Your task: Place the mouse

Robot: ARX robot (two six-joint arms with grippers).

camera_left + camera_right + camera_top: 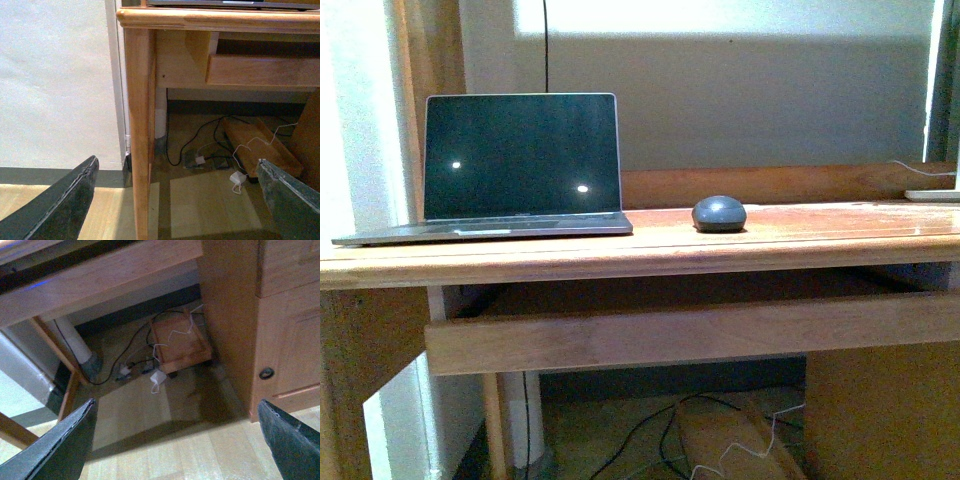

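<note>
The mouse (719,213), a dark grey dome, rests on the wooden desk top (800,235) just right of an open laptop (510,170). Neither arm shows in the front view. My left gripper (177,175) is open and empty, low beside the desk's left leg (139,125), with its dark fingers (60,200) wide apart. My right gripper (175,412) is also open and empty, hanging above the floor under the desk near the right cabinet (280,325). The mouse shows in neither wrist view.
A pull-out shelf (690,330) sits under the desk top. Cables (200,145) and a wooden footrest (180,342) lie on the floor beneath. A white object (932,194) rests at the desk's far right. A white wall (55,80) stands left of the desk.
</note>
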